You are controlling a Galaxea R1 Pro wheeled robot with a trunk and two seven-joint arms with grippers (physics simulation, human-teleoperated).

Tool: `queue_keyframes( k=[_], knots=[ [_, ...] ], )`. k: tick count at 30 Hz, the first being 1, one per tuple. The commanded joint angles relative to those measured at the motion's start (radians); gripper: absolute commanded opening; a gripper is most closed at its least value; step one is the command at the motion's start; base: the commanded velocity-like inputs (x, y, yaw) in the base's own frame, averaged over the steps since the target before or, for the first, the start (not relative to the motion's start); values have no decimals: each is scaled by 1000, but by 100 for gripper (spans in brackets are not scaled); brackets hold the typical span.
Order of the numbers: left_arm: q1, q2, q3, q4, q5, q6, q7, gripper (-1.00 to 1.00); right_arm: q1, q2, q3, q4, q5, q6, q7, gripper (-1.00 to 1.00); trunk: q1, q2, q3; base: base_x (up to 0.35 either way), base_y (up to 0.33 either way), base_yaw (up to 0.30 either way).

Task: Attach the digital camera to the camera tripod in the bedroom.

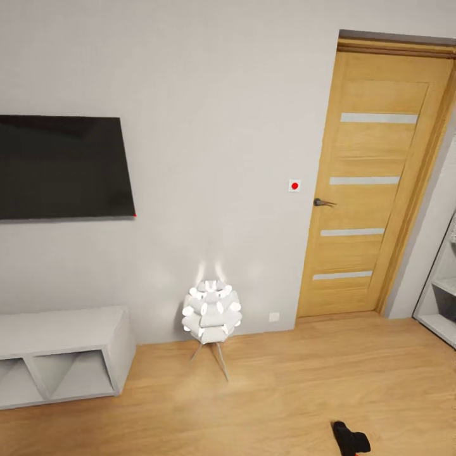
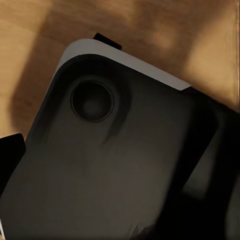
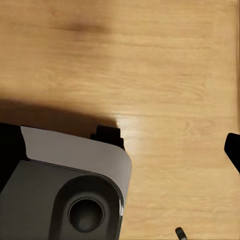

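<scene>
In the head view, a small black thing with a red spot, judged to be the digital camera, is seen on the floor of the bedroom, well apart from the door; its long axis seems slanted, and its facing cannot be told. It is expected to be light, stiff and fragile, best taken by its body sides. In both wrist views the robot's dark base is seen over the floor, and it cannot be told whether the left jaws and the right jaws are spread.

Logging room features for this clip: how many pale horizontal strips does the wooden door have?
4, stacked down the wooden door at the head view's right: the top one, one just above the handle, one below it, and the lowest. None look hidden.
</scene>
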Motion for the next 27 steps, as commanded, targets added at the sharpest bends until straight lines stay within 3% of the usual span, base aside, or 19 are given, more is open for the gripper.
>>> queue_keyframes(
  k=[1, 27],
  knots=[
    [0, -1, 8, -1, -2, -2, 0, 100, -2, 0, -7, 3, 6, -6, 2, 100, 1, 0, -1, 331, 0, -243],
    [0, -5, 8, -1, -2, -1, -2, 100, -2, 0, -11, 3, 4, -6, 1, 100, 1, 0, -1, 331, 0, -249]
  ],
)
